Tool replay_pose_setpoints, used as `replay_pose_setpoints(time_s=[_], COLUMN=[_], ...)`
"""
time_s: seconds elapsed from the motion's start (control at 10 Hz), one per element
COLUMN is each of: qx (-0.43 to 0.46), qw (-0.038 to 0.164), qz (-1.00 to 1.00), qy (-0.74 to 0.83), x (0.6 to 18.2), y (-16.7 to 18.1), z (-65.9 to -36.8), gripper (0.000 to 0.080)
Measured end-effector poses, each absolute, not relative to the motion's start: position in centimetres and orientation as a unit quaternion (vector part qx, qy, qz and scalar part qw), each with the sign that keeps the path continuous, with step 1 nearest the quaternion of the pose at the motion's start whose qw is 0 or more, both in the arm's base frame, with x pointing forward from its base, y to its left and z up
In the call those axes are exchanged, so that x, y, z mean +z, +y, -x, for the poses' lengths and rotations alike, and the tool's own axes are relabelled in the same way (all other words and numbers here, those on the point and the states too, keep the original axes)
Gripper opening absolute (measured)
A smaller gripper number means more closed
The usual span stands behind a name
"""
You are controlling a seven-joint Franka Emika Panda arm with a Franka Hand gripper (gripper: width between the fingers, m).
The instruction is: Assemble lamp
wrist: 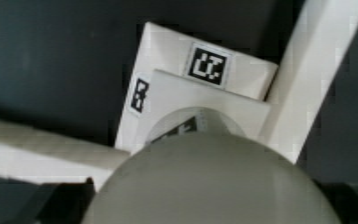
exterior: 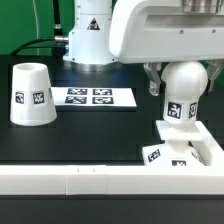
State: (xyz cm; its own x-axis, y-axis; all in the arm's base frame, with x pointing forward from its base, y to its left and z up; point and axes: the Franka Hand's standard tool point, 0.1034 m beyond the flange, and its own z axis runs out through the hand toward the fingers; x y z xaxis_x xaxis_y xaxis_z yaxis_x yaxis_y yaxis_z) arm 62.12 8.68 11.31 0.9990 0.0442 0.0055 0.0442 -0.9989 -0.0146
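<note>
My gripper (exterior: 183, 82) is shut on the round white bulb (exterior: 184, 88) and holds it upright, its tagged neck pointing down. The neck is right above the low square base (exterior: 190, 147), which sits at the exterior view's right; I cannot tell whether they touch. In the wrist view the bulb (wrist: 202, 178) fills the foreground as a blurred grey dome, with the tagged base (wrist: 194, 85) beyond it. My fingertips show there, dark, at the bottom left and right. The conical shade (exterior: 31, 96) stands alone on the black table at the exterior view's left.
The marker board (exterior: 93, 97) lies flat between the shade and the bulb. A long white rail (exterior: 90, 181) runs along the front edge and turns up beside the base; it also shows in the wrist view (wrist: 322, 70). The arm's white pedestal (exterior: 92, 35) stands behind.
</note>
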Motion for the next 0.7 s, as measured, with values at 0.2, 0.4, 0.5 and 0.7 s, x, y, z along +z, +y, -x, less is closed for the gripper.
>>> replay_pose_setpoints(time_s=[0.2, 0.4, 0.5, 0.7], qx=[-0.001, 0.004, 0.010, 0.030], qw=[0.015, 0.029, 0.031, 0.031], qz=[0.999, 0.989, 0.976, 0.957], qy=[0.043, 0.148, 0.214, 0.288], x=[11.26, 11.20, 11.18, 11.16], y=[8.80, 8.69, 8.72, 8.75], z=[-62.20, -62.52, -62.58, -62.96], gripper=[0.0574, 0.0574, 0.0574, 0.0574])
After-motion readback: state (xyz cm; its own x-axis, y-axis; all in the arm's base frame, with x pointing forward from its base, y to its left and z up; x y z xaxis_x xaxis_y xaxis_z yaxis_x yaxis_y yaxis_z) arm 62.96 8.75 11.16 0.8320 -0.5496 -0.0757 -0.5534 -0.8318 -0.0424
